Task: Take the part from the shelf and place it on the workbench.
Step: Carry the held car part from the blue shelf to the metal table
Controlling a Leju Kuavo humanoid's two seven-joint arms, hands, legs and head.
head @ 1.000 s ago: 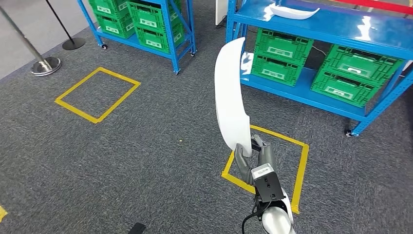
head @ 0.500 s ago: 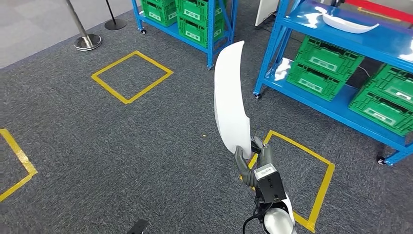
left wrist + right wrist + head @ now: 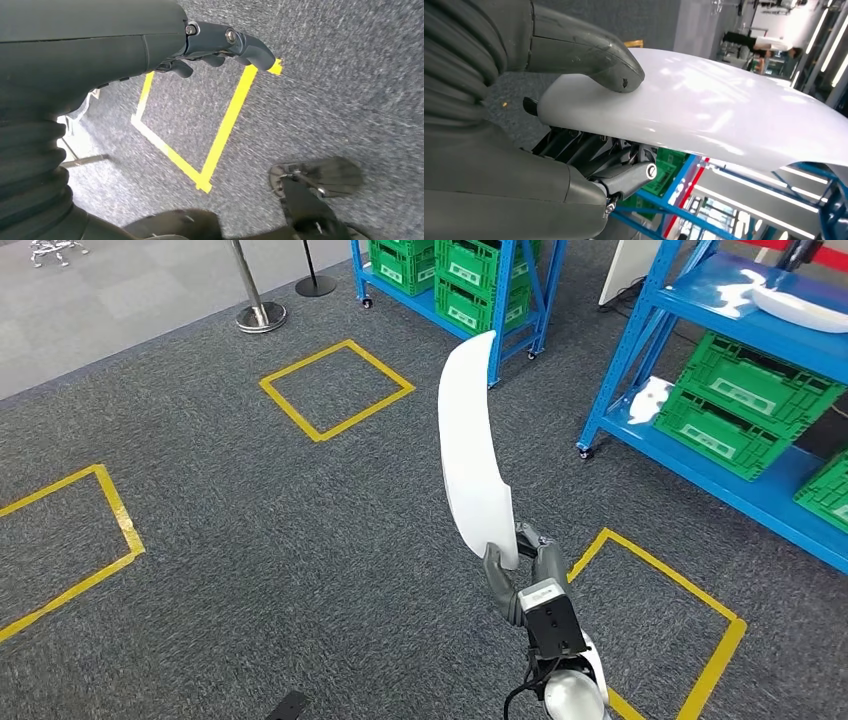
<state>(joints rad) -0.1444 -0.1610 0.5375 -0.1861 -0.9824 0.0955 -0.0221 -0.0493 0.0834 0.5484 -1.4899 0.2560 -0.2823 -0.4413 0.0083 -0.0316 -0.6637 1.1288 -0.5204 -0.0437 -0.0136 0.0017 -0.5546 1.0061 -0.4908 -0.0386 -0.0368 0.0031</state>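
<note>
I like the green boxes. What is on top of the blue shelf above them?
On the blue metal shelf, above the green plastic crates, lies another curved white plastic part. The picture's edge cuts it off, so the rest of that shelf cannot be seen.

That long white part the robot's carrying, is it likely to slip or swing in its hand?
The white part looks glossy, so probably slippery. The right hand grips only its lower end while the rest stands tall above, so it may lever or sway. It holds its curve unsupported, so it's likely stiff.
</note>
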